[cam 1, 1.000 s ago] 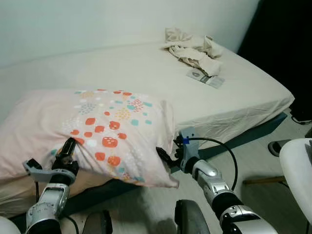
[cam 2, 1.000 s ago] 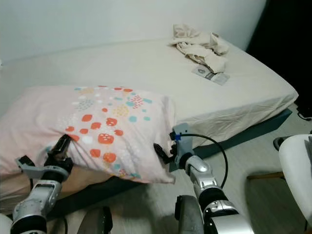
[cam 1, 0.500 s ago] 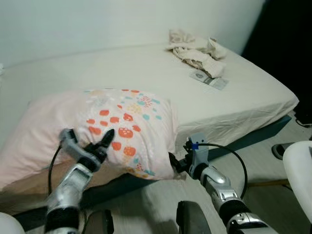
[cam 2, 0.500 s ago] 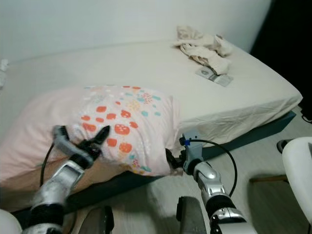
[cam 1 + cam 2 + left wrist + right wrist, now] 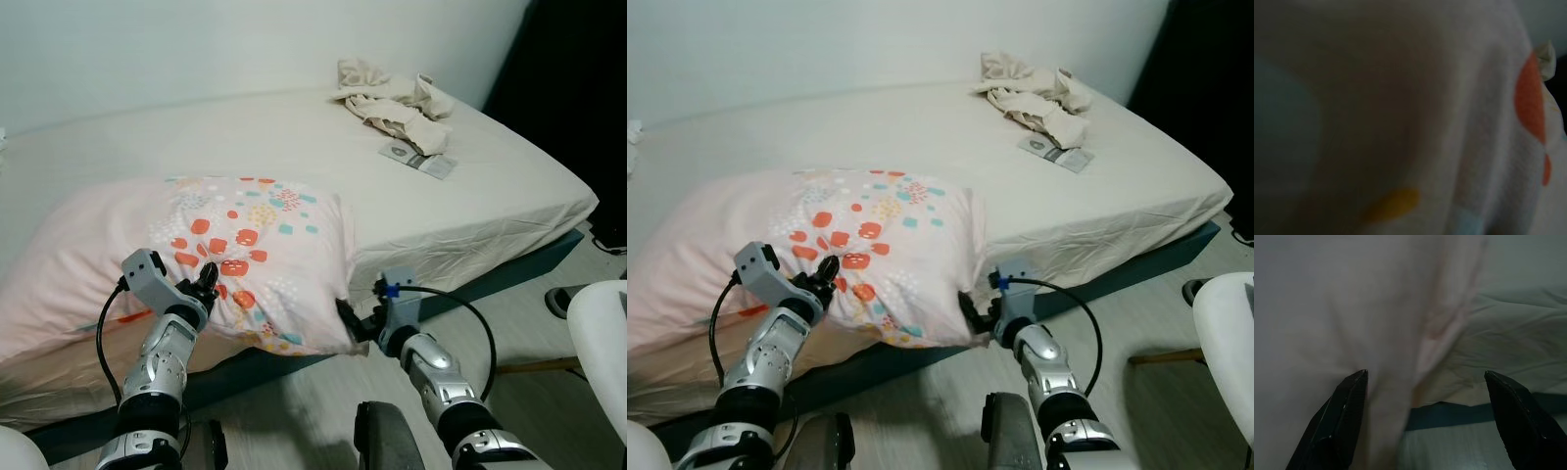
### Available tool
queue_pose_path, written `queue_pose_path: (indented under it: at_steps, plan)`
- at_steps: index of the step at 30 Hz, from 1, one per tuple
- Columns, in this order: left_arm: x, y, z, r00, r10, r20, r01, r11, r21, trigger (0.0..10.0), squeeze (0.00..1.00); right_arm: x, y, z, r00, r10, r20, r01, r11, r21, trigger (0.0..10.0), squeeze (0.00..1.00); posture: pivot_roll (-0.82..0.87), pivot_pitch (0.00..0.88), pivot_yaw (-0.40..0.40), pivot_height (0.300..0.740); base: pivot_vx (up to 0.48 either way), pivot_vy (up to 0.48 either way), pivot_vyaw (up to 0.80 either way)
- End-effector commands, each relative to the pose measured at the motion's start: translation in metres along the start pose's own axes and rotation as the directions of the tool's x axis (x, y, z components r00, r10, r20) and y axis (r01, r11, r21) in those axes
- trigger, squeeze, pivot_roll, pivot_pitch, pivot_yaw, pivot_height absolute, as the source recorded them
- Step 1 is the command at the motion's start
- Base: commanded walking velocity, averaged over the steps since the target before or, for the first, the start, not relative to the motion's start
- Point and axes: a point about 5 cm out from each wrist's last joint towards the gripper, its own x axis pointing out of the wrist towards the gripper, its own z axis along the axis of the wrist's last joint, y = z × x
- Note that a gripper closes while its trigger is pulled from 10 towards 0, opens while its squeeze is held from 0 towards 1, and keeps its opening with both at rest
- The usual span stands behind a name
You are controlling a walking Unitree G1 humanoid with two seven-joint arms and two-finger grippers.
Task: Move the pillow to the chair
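Note:
The pink pillow (image 5: 196, 255) with orange and teal dots lies on the near left part of the bed, its lower edge hanging over the mattress side. My left gripper (image 5: 208, 282) presses into the pillow's front face; the left wrist view has dotted fabric (image 5: 1449, 122) right against the lens. My right gripper (image 5: 346, 320) is at the pillow's lower right corner. It stands open, fingers (image 5: 1347, 401) wide apart, with the pillow's edge (image 5: 1400, 382) between them. A white chair (image 5: 600, 338) stands at the far right.
The bed (image 5: 490, 206) has a cream sheet. A crumpled cloth (image 5: 387, 98) and a booklet (image 5: 416, 159) lie at its far right. Pale wood floor (image 5: 529, 323) runs between the bed and the chair. A dark opening is at the back right.
My left arm moved to the right across the pillow's front face. The pillow bunched up, then settled. The right gripper stayed at the corner.

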Motion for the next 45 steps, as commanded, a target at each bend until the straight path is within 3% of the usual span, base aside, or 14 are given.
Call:
queue_pose_path:
  at_steps: [1,5,10,11,12,13,25,28,32,34,35,37,41,45]
  plan:
    - [-0.001,-0.007,-0.004,0.998,-0.058,-0.009,0.058,0.998,0.015,0.0,0.0,-0.001,-0.011,0.003,0.997,-0.073,0.016,0.073,0.996,0.049,10.0,0.0,-0.06,0.08,-0.042,0.571,0.0,0.0,0.0]
    - [-0.004,-0.01,-0.005,0.994,-0.108,-0.026,0.108,0.994,-0.002,0.0,0.0,-0.003,-0.028,0.008,0.983,-0.182,0.018,0.178,0.973,0.147,10.0,0.0,-0.06,0.079,-0.04,0.571,0.0,0.0,0.0]
    - [-0.01,-0.014,-0.009,0.969,-0.222,-0.11,0.228,0.972,0.049,0.0,0.0,0.006,-0.025,0.015,0.997,-0.071,-0.025,0.075,0.97,0.231,10.0,0.0,-0.04,0.109,-0.02,0.571,0.0,0.0,0.0]
    - [-0.011,-0.013,-0.01,0.967,-0.222,-0.124,0.232,0.97,0.074,0.0,0.0,0.011,-0.02,0.02,0.999,-0.039,-0.024,0.044,0.966,0.255,10.0,0.15,-0.03,0.118,-0.016,0.571,0.0,0.0,0.0]
    - [-0.011,-0.013,-0.01,0.967,-0.222,-0.124,0.232,0.97,0.074,0.0,0.0,0.011,-0.02,0.02,0.999,-0.039,-0.024,0.044,0.966,0.255,10.0,0.15,-0.03,0.118,-0.016,0.571,0.0,0.0,0.0]
    - [-0.011,-0.011,-0.009,0.966,-0.215,-0.14,0.231,0.967,0.104,0.0,0.0,0.017,-0.013,0.026,1.0,-0.006,-0.014,0.01,0.941,0.337,10.0,1.0,-0.02,0.129,-0.013,0.571,0.0,0.0,0.0]
    - [-0.015,-0.009,-0.005,0.963,-0.217,-0.157,0.237,0.964,0.121,0.0,0.0,0.03,0.009,0.037,0.995,0.083,0.053,-0.098,0.792,0.602,10.0,1.0,0.01,0.145,-0.012,0.571,0.0,0.0,0.0]
    - [-0.017,-0.009,-0.005,0.962,-0.22,-0.165,0.241,0.963,0.124,0.0,0.0,0.03,0.018,0.03,0.99,0.129,0.064,-0.134,0.658,0.741,10.0,1.0,0.02,0.15,-0.009,0.571,0.0,0.0,0.0]
    - [-0.018,-0.011,-0.005,0.96,-0.227,-0.165,0.249,0.961,0.124,0.0,0.0,0.028,0.02,0.023,0.993,0.11,0.029,-0.092,0.629,0.772,10.0,1.0,0.02,0.151,-0.008,0.571,0.0,0.0,0.0]
    - [-0.018,-0.013,-0.004,0.958,-0.233,-0.167,0.255,0.959,0.125,0.0,0.0,0.029,0.022,0.019,0.995,0.1,-0.007,-0.061,0.655,0.754,10.0,1.0,0.02,0.153,-0.001,0.571,0.0,0.0,0.0]
    - [-0.018,-0.013,-0.004,0.957,-0.235,-0.169,0.257,0.958,0.126,0.0,0.0,0.029,0.023,0.017,0.995,0.097,-0.023,-0.048,0.669,0.742,10.0,0.0,0.02,0.153,0.0,0.571,0.0,0.0,0.0]
    - [-0.018,-0.014,-0.004,0.955,-0.24,-0.177,0.265,0.955,0.133,0.0,0.0,0.03,0.028,0.013,0.992,0.092,-0.089,-0.004,0.718,0.696,10.0,0.0,0.02,0.153,0.005,0.571,0.0,0.0,0.0]
    - [-0.017,-0.016,-0.005,0.952,-0.244,-0.182,0.27,0.953,0.134,0.0,0.0,0.033,0.038,0.014,0.987,0.132,-0.096,-0.026,0.706,0.708,10.0,0.0,0.02,0.155,0.007,0.571,0.0,0.0,0.0]
    - [-0.017,-0.02,-0.005,0.948,-0.259,-0.187,0.285,0.95,0.13,0.0,0.0,0.036,0.065,0.017,0.942,0.324,-0.091,-0.161,0.671,0.723,10.0,0.0,0.02,0.153,0.006,0.571,0.0,0.0,0.0]
